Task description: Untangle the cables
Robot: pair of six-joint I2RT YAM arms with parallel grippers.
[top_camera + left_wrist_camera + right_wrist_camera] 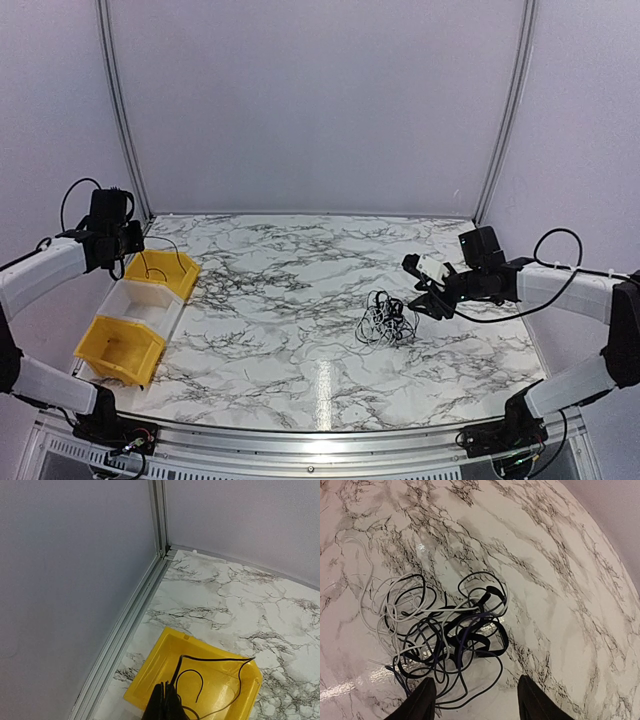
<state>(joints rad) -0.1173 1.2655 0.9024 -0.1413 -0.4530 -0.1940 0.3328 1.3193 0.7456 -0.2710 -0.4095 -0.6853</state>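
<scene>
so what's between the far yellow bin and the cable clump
Only bare marble tabletop between the far yellow bin and the cable clump, per the top view.

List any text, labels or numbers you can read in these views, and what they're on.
None readable in any view.
No labels on the far yellow bin, white bin or near yellow bin.
No markings visible on the cable clump or the black cable held by the left claw.
No lettering on the right claw either.
</scene>
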